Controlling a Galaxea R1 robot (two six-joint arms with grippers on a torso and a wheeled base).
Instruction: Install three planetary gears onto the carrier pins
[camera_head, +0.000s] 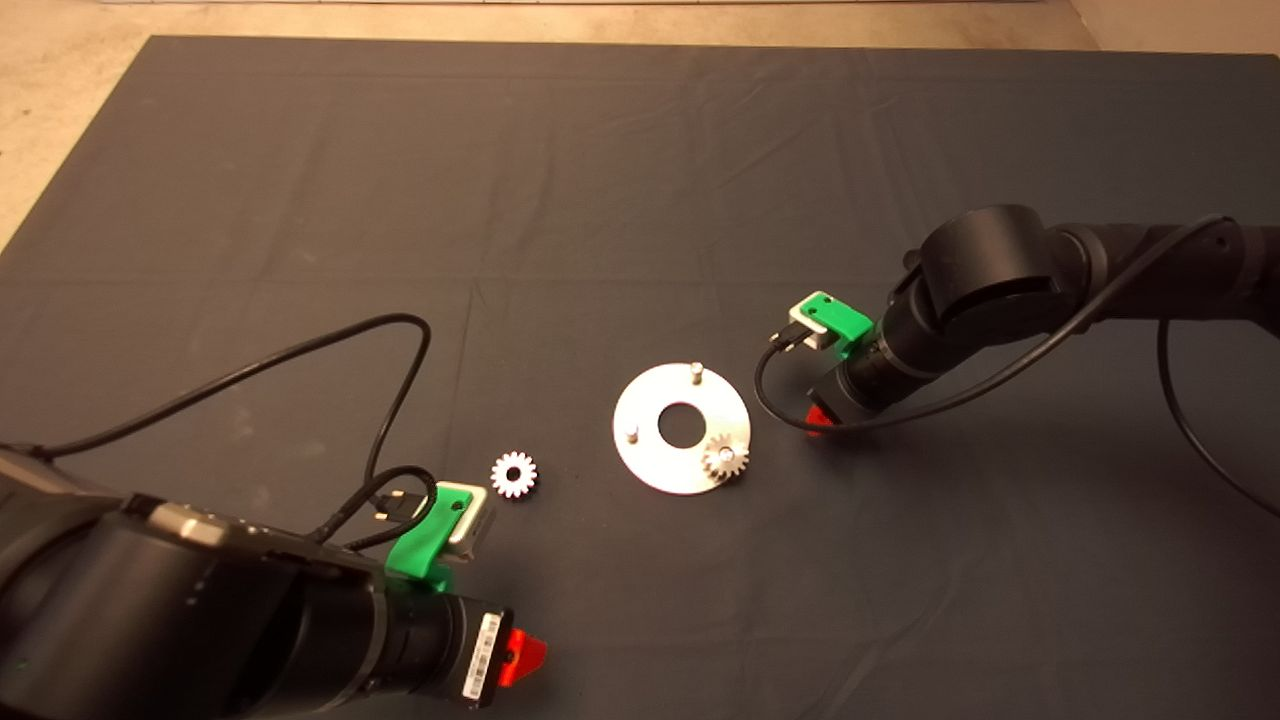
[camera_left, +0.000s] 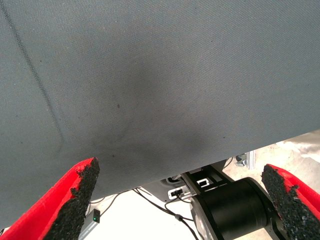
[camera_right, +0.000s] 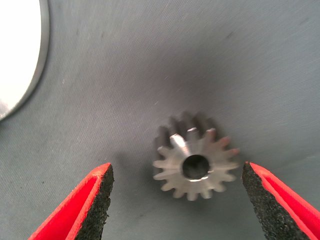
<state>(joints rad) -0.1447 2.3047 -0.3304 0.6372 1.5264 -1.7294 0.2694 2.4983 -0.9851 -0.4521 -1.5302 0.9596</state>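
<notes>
Steel gear (camera_right: 195, 162) flat on mat, centred between spread right end effector (camera_right: 177, 200) fingers for pickup; left end effector (camera_left: 180, 200) spread, parked.

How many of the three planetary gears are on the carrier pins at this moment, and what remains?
Done: one gear sits on a pin of the carrier plate. In hand: the right gripper, jaws open, brackets a steel gear lying on the mat beside the plate, not yet gripped. Left: that gear and the bright gear on the mat, for the two bare pins. The left gripper waits open at the lower left.
</notes>
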